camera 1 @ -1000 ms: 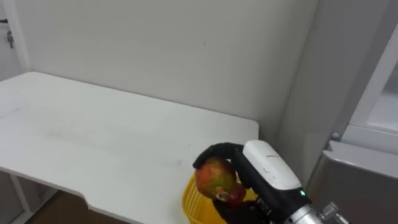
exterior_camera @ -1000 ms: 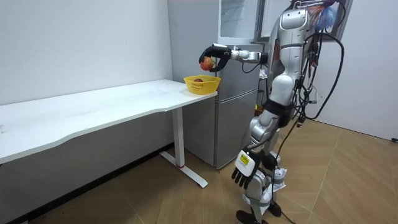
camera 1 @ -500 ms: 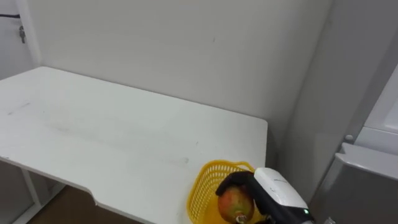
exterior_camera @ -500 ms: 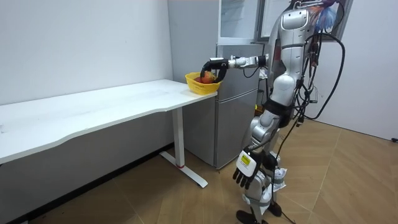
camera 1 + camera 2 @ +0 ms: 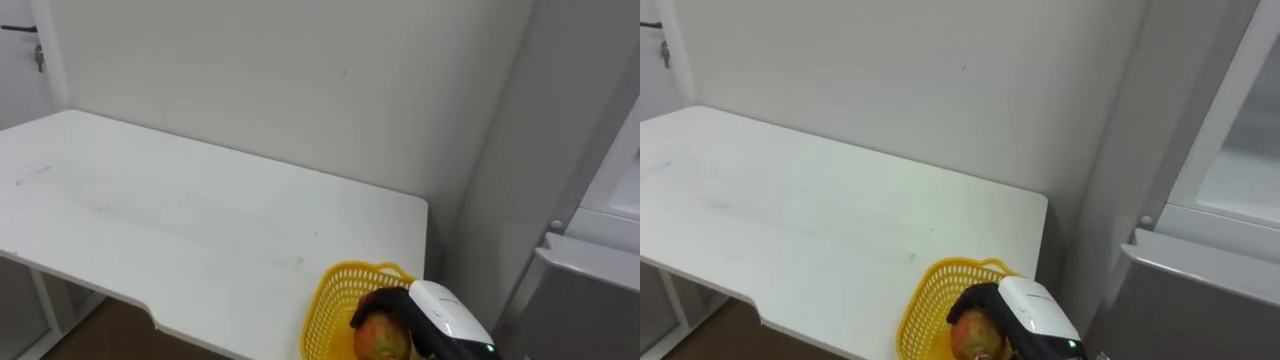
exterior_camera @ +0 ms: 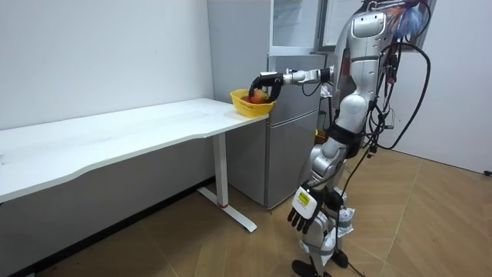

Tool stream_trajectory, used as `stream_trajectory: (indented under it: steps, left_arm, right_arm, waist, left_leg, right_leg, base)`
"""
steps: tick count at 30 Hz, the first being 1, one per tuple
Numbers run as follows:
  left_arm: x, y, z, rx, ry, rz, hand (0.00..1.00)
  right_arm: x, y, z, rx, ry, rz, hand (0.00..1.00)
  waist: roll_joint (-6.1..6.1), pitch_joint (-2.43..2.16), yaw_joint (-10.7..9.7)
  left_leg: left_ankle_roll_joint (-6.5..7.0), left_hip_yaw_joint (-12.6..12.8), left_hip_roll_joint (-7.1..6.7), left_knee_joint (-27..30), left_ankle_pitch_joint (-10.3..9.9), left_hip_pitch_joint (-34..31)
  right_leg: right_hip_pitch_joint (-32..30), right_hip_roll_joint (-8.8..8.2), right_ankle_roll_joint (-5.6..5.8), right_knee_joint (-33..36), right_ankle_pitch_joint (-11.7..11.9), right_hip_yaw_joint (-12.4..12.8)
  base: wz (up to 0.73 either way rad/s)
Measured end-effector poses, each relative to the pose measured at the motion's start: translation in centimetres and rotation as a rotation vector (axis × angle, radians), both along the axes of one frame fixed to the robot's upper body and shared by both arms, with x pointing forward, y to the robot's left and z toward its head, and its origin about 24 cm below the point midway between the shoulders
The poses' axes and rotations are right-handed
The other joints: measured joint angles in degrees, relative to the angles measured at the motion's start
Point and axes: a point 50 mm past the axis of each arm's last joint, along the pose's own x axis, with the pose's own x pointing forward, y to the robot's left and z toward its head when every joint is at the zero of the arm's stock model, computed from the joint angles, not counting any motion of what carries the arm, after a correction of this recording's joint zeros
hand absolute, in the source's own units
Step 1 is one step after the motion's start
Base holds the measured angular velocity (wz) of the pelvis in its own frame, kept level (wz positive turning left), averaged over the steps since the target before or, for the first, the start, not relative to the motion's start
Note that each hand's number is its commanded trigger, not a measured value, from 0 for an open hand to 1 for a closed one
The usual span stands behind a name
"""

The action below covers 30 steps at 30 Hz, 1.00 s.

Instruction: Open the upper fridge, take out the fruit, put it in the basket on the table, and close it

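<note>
The task is judged to be close to its end, since the fruit (image 5: pixel 380 338) is already out of the fridge (image 5: pixel 590 280) and is seen inside the yellow basket (image 5: pixel 332 292), which stands on the near corner of the white tabletop (image 5: pixel 180 215), just beside the fridge. The right robot hand (image 5: pixel 398 303) is reached down into the basket from the lower right, and its dark fingers are curled over the top of the fruit, so the fruit is clamped rather than released. Whether the fruit is resting on the basket's bottom or is held just above it cannot be told, because the lower part of the basket is cut off by the edge of the eye views. In the room view the robot is seen standing upright in front of the fridge with its right arm stretched out level toward the basket, while the left robot hand (image 6: pixel 306 214) hangs idle low at its side, fingers relaxed and apart, with nothing in it. What is left, by this reading, is 1 step: the fingers are to be opened and the arm drawn back clear of the basket's rim.
</note>
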Motion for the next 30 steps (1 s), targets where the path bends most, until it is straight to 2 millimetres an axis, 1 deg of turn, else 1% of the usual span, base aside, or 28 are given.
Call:
stream_trajectory:
  steps: [5, 10, 18, 22, 23, 30]
  left_arm:
    - [-0.03, -0.04, 0.0, -0.016, 0.009, -0.001, 0.0]
    - [-0.03, -0.02, 0.01, -0.028, 0.015, 0.002, 0.0]
    - [-0.04, 0.09, 0.04, -0.028, 0.013, 0.013, 0.0]
    - [-0.4, 0.1, -0.01, -0.026, 0.024, 0.016, 0.0]
    - [-0.47, 0.11, -0.02, -0.025, 0.027, 0.018, 0.0]
    - [-0.61, 0.11, -0.04, -0.022, 0.032, 0.021, 0.0]
  right_arm:
    - [0.03, -0.01, 0.03, 0.002, 0.003, 0.001, 0.0]
    - [0.03, 0.05, 0.03, 0.005, 0.004, 0.001, 0.0]
    - [0.21, -0.35, 0.31, 0.011, -0.008, -0.02, 0.0]
    - [0.35, -0.78, 0.54, 0.017, -0.017, -0.039, 0.0]
    - [0.35, -0.78, 0.54, 0.017, -0.017, -0.039, 0.0]
    - [0.35, -0.64, 0.87, 0.027, -0.031, -0.035, 0.0]
  waist:
    - [0.29, 0.19, -0.1]
    - [0.22, 0.14, -0.1]
    - [0.2, -0.05, -0.2]
    - [0.17, -0.49, -0.2]
    - [0.16, -0.52, -0.2]
    - [0.31, -0.42, -0.3]
  left_leg:
    - [0.05, 0.0, 0.04, 0.1, -0.3, -0.3]
    - [0.05, 0.0, 0.04, 0.1, -0.3, -0.3]
    - [0.05, 0.0, 0.04, 0.1, -0.3, -0.3]
    - [0.05, 0.0, 0.03, 0.1, -0.3, -0.3]
    - [0.05, 0.0, 0.04, 0.1, -0.3, -0.2]
    - [0.05, -0.1, 0.03, 0.1, -0.3, -0.3]
  right_leg:
    - [-0.1, 0.03, 0.0, 0.0, 0.0, -0.1]
    - [-0.1, 0.03, 0.01, -0.1, 0.0, -0.1]
    - [0.0, 0.03, 0.01, 0.0, 0.0, -0.1]
    - [0.1, 0.02, 0.01, 0.0, 0.0, -0.1]
    - [0.1, 0.03, 0.01, 0.0, 0.0, -0.1]
    - [0.1, 0.01, 0.02, -0.1, 0.0, -0.3]
  base:
    - [0.0]
    - [0.0]
    - [0.0]
    - [0.0]
    - [0.0]
    - [0.0]
